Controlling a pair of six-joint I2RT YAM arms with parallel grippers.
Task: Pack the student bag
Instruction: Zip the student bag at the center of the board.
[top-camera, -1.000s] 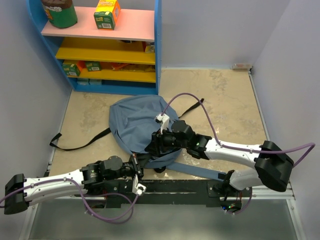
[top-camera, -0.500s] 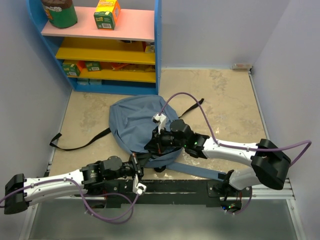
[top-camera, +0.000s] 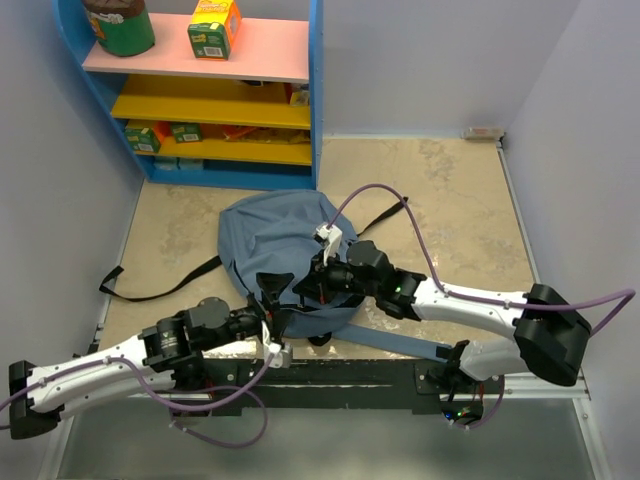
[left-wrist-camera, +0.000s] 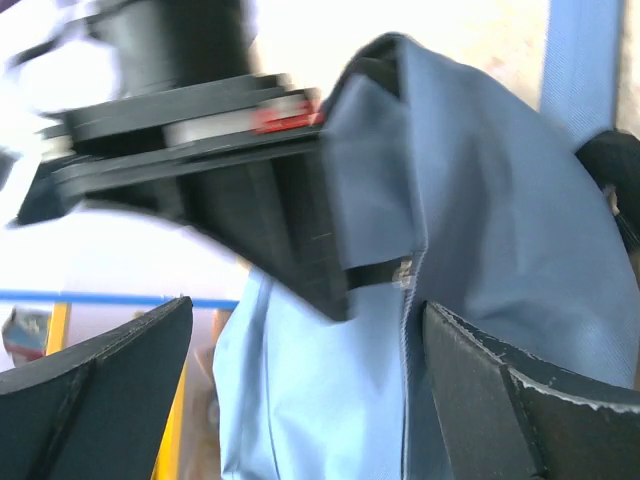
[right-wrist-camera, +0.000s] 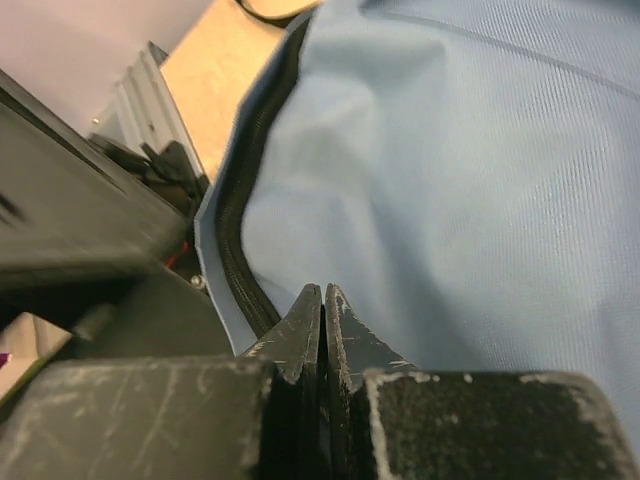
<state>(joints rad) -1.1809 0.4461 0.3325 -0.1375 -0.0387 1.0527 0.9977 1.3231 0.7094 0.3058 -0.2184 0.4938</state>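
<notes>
**Booth:** Set the scene for us.

**Me:** Pale stone-look surface (top-camera: 450, 200), lilac walls, a blue shelf unit (top-camera: 316, 100) at the far left. The bag (top-camera: 265, 245) lies in the middle of the surface, rounded top toward the shelves, right in front of my two arms.

**Booth:** And the grippers?

**Me:** Right gripper (right-wrist-camera: 322, 300) is pinched fully shut at the zip edge (right-wrist-camera: 240, 230). I can't tell whether any cloth or a zip pull is caught in it. Left gripper (left-wrist-camera: 305, 310) is spread wide, nosing up to the same edge, holding nothing.

**Booth:** What could go wrong?

**Me:** Three things, I reckon. If the right pinch has only a sliver of cloth, a pull would let it slip and the mouth would flop shut. My grippers are very close together, so a careless closing of the left could nip the right one instead of the bag. And the purple cable (top-camera: 380, 195) arches over the bag, where it might snag.

**Booth:** Give us the count.

**Me:** One bag, two grippers, two thin black straps trailing out, one to each side. On the top shelf, one tub (top-camera: 120, 25) and one carton (top-camera: 213, 28).
</notes>
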